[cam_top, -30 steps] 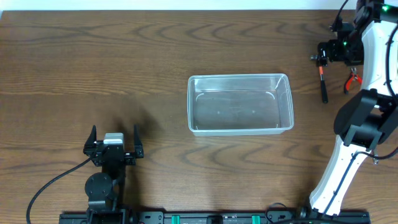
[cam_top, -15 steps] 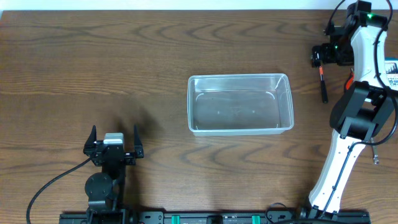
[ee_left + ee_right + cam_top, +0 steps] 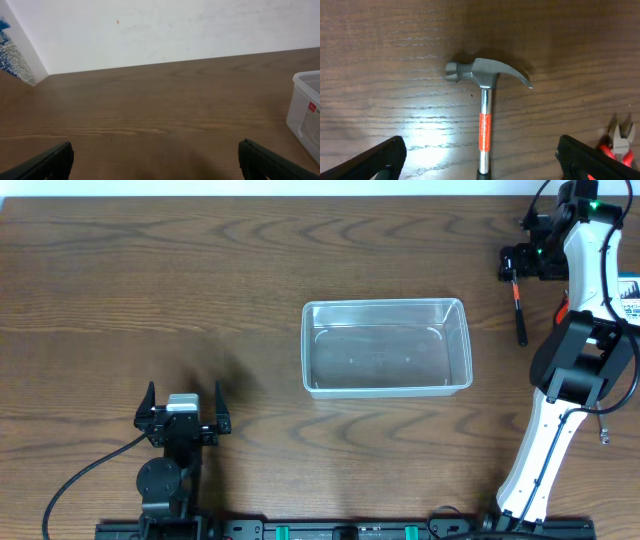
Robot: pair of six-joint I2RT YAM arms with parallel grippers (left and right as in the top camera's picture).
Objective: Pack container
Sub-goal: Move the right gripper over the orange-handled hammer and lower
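The left gripper (image 3: 185,395) is seen wide open and idle, the empty container (image 3: 386,347) is set mid-table, and on the right the right gripper (image 3: 515,265), jaws spread wide and empty, is best lowered astride the hammer (image 3: 485,100) at its handle, kept clear of the pliers (image 3: 619,142).

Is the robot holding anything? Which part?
Nothing. The left gripper and right gripper are open; the silver claw hammer with orange band lies untouched under the right.

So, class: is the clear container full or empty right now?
Empty: overhead, the container shows only its bare bottom; the hammer lies outside it on the table.
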